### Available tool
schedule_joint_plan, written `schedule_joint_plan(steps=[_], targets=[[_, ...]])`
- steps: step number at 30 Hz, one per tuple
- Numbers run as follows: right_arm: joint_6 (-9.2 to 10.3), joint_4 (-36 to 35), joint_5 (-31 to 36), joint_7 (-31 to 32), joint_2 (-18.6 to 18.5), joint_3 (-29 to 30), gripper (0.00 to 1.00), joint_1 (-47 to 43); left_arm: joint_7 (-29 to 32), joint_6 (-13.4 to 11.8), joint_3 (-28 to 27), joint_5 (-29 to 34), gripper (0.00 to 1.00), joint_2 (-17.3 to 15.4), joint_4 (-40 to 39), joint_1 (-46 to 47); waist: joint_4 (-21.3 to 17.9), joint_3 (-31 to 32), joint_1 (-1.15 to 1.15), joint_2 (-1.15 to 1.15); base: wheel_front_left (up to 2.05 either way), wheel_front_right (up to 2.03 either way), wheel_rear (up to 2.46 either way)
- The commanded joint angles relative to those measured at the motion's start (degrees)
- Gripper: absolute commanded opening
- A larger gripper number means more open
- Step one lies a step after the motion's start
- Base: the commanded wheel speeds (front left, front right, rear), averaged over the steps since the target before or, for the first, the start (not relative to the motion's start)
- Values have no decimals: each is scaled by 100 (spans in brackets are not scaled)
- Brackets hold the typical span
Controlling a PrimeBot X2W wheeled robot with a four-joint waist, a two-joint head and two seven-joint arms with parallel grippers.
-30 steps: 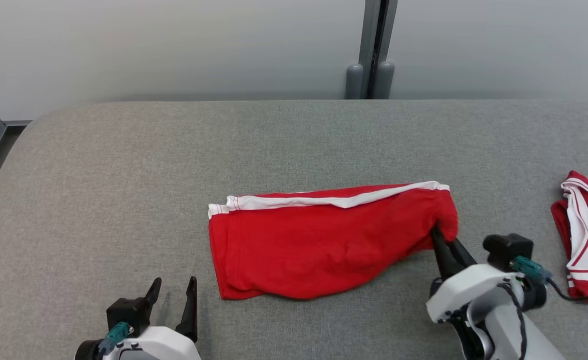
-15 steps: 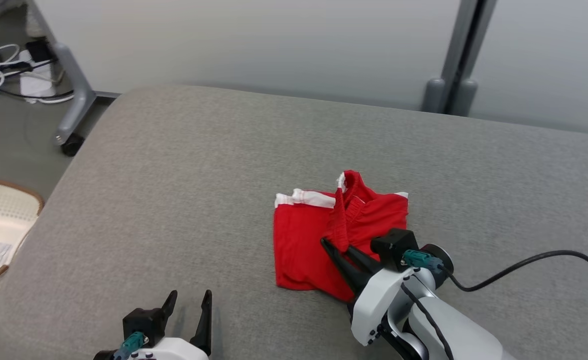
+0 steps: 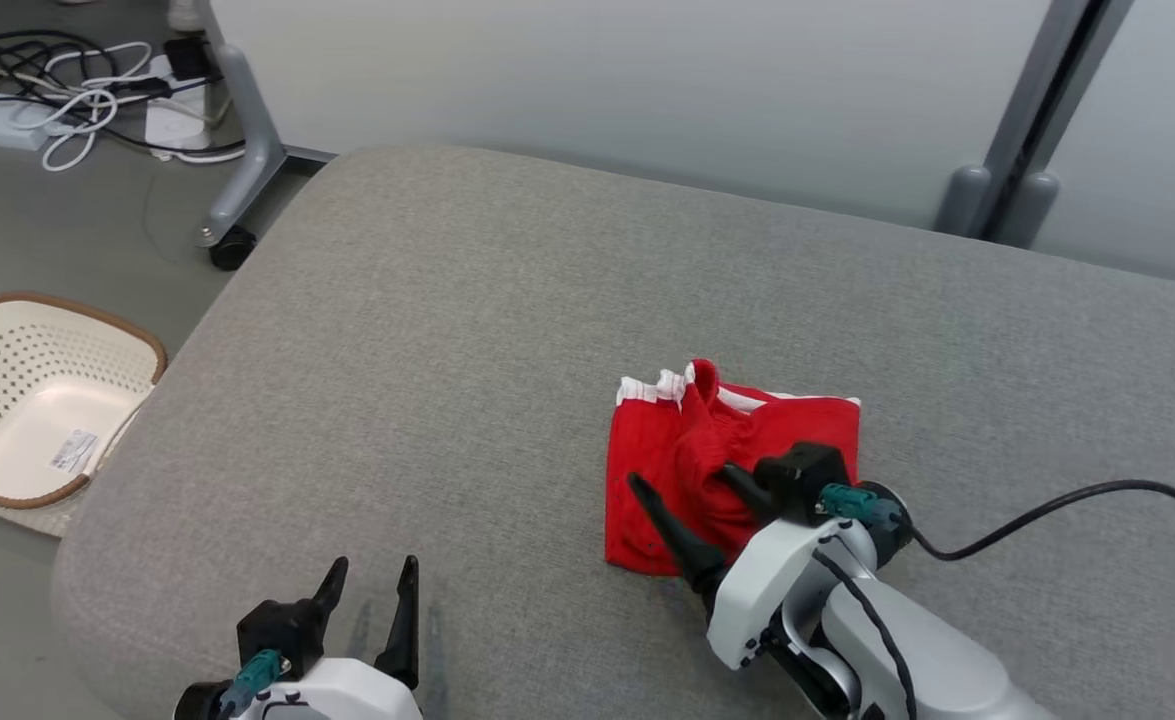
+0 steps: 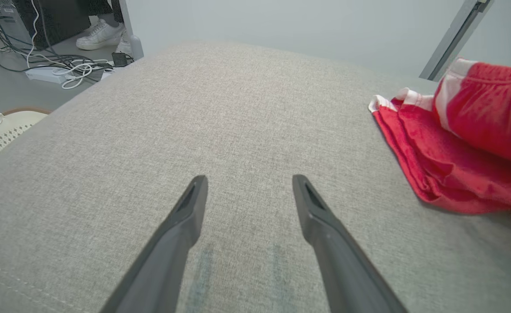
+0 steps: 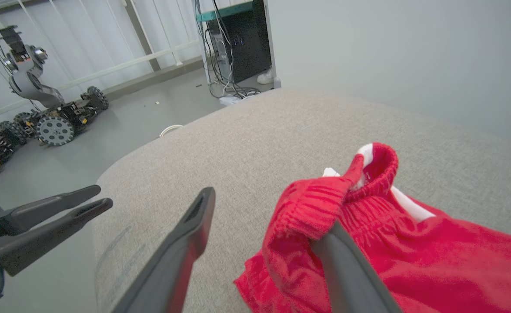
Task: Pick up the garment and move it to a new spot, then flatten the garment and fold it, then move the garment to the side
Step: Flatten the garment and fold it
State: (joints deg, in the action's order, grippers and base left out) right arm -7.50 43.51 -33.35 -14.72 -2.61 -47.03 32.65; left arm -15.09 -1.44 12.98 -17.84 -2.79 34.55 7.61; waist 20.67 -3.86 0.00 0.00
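Observation:
The garment [image 3: 737, 450] is a pair of red shorts with white trim, lying folded in half on the grey padded table [image 3: 467, 330]. My right gripper [image 3: 684, 482] is open over the garment's near left part. In the right wrist view the gathered waistband [image 5: 325, 204] drapes over my right finger [image 5: 351, 278], while the other finger [image 5: 185, 243] is bare over the table. My left gripper [image 3: 373, 566] is open above bare table near the front edge, left of the garment [image 4: 455, 161], its fingers [image 4: 181, 226] holding nothing.
The table's rounded left corner [image 3: 107, 560] is close to my left gripper. On the floor to the left stand a white perforated basket [image 3: 37, 400], a caster leg [image 3: 232, 240] and cables [image 3: 77, 100]. A grey post [image 3: 1007, 185] rises behind the table.
The camera has swung left. My right gripper carried the garment's right end over onto its left half, folding it, then opened. The left gripper has stayed open.

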Motion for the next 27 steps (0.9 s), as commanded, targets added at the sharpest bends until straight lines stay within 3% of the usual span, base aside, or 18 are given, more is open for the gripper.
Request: schedule_joint_plan(steps=[1,11,21,27], targets=[[2,51,16,-46,-61,134,100,59,-7,-29,-42,30,100,-26,-58,78,-215,2,0,0,0,0,0],[1,15,455,-57,-49,954,100,-292,-6,-60,-238,81,100,-27,-196,182,-956,29,0,0,0,0,0],[1,-601,1539,-52,-51,2925,100,-1267,-6,-105,-565,350,100,-26,-403,-75,-1457,221,0,0,0,0,0],[1,-1120,1866,-52,-51,3697,100,-1880,-6,-53,-769,553,100,-24,-540,-302,-1682,318,0,0,0,0,0]])
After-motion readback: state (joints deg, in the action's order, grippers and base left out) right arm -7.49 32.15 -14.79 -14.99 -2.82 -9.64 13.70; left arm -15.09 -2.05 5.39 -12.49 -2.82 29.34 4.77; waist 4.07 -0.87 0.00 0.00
